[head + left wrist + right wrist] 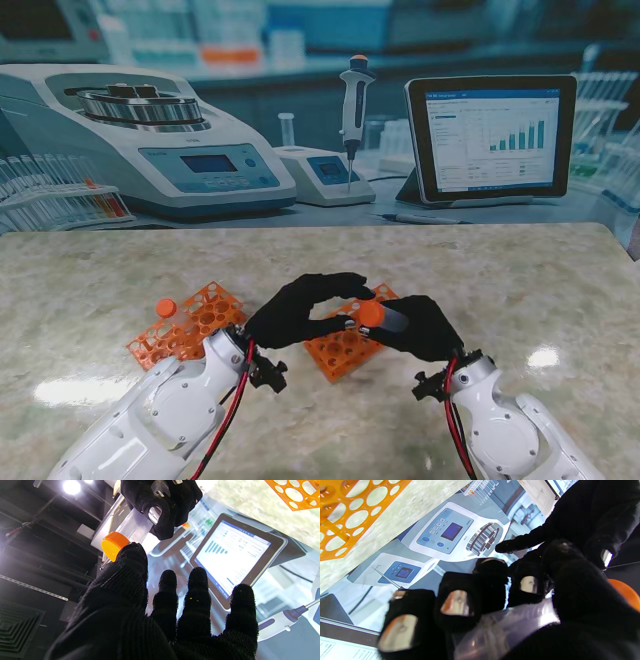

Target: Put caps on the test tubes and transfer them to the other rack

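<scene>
Two racks: one orange rack point(190, 322) lies on the left of the marble table point(520, 290); a second orange rack point(343, 350) lies near the middle, partly under the two hands.
Table: pale marbled top; along its far edge stands a printed lab backdrop showing a centrifuge point(140, 135), a pipette point(354, 105) and a tablet screen point(492, 135).
Left arm: white, with red and black cables; it rises from the near left corner toward the centre.
Right arm: white, same cabling; it rises from the near right corner toward the centre.
Left hand: the black-gloved left hand point(300, 312) hovers over the middle rack, thumb and forefinger curved toward the tube's cap. Its wrist view shows the thumb point(132, 562) just beside or touching the cap while the other fingers are spread and hold nothing; a real pinch on the cap cannot be told.
Right hand: the black-gloved right hand point(420, 325) is clenched around the test tube, fingers point(456, 605) wrapped over the clear barrel.
Test tube: the clear test tube point(388, 318) is held off the table between the two hands, tilted, cap end toward the left hand.
Cap: an orange cap point(370, 314) sits on the tube's end.
Capped tube: another tube with an orange cap point(166, 308) stands in the left rack.
</scene>
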Motion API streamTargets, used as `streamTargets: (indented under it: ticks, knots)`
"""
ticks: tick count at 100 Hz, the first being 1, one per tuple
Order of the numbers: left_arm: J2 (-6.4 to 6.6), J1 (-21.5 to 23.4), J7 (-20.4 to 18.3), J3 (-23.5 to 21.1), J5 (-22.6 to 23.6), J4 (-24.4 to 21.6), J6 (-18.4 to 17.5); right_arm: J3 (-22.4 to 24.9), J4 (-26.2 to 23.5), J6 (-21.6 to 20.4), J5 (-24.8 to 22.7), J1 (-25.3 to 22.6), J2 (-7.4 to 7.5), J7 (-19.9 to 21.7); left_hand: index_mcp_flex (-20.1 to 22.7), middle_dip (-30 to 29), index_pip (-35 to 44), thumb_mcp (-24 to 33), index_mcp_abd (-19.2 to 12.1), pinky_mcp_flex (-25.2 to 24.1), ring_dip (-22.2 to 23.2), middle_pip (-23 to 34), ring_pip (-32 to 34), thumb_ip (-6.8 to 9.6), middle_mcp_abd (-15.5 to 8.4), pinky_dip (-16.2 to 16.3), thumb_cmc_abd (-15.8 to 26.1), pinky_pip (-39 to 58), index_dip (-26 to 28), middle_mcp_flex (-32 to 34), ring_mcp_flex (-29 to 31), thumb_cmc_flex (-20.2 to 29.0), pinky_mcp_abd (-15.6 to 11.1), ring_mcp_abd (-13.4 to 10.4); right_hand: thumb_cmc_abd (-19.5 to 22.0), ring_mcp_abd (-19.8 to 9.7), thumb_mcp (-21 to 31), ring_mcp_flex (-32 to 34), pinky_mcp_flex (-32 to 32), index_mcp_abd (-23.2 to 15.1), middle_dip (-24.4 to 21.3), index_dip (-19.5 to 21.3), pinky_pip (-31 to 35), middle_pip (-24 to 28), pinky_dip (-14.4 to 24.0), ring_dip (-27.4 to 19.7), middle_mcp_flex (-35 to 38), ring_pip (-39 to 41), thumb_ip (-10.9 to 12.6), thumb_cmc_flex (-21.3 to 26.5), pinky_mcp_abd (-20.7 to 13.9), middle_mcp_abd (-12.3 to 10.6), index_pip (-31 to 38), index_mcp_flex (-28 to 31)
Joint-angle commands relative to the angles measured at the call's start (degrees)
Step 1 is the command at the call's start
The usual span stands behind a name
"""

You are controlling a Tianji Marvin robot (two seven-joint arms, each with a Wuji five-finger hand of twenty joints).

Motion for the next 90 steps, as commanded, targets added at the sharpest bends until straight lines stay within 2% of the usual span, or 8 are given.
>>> streamTargets:
  ticks: [1, 22, 57, 90]
  knots:
    - [-0.19, -0.27, 0.01, 0.02, -0.11, 0.05, 0.49, -0.17, 0.01, 0.31, 0.21, -0.26, -0.13, 0.19, -1.21, -1.68, -1.7, 0.08, -0.21, -0.93, -0.44, -1.0, -0.87, 2.02, -0.54, -1.27, 0.99, -1.69, -0.96, -2.01, -1.12, 1.07, 0.06, -1.59, 2.75, -2.08, 0.43, 0.35, 1.33, -3.35, 0.05, 2.44, 6.71, 0.37, 0.16, 0.96, 0.93, 4.03, -0.03, 1.66, -1.46, 0.86, 4.1, 1.08]
    - [-0.33, -0.54, 0.27, -0.17, -0.22, 0.06, 1.36, -0.27, 0.03, 0.43, 0.31, -0.18, -0.1, 0.39, -1.84, -1.78, -3.28, -0.76, 2.79, -1.01, -0.39, -1.28, -0.94, 2.16, -0.13, -1.14, 1.94, -1.91, -1.83, -2.8, -1.43, 1.3, 0.02, -1.56, 2.81, -2.04, 0.41, 0.35, 1.32, -3.35, 0.05, 2.44, 6.7, 0.34, 0.16, 0.94, 0.91, 3.99, -0.04, 1.63, -1.46, 0.65, 4.1, 1.08]
    - [-0.74, 0.11, 2.71, -1.05, 1.44, -0.91, 0.77, -0.29, -0.08, 0.69, 0.26, -0.19, -0.06, 0.53, -2.09, -1.89, -4.73, -2.1, 5.07, -1.13, -0.28, -1.77, -1.07, 2.23, 0.65, -0.95, 3.38, -2.22, -2.68, -4.84, -2.38, 1.17, -0.23, -1.74, 2.82, -2.02, 0.35, 0.35, 1.32, -3.35, 0.05, 2.44, 6.67, 0.33, 0.15, 0.93, 0.86, 3.97, -0.04, 1.67, -1.43, 0.85, 4.1, 1.08]
    - [-0.89, 1.09, 3.99, -0.72, 2.32, -2.25, -1.07, -0.3, -0.12, 0.61, 0.23, -0.21, -0.06, 0.51, 3.4, -1.67, -2.2, -3.91, 7.19, -1.09, 0.08, -1.49, -0.61, 1.99, 1.59, -0.75, 3.11, -2.28, -1.1, -4.05, -1.98, -0.6, 0.07, -1.19, 2.75, -2.0, 0.3, 0.35, 1.32, -3.35, 0.06, 2.44, 6.65, 0.32, 0.14, 0.91, 0.85, 3.94, -0.06, 1.63, -1.41, 0.75, 4.1, 1.08]
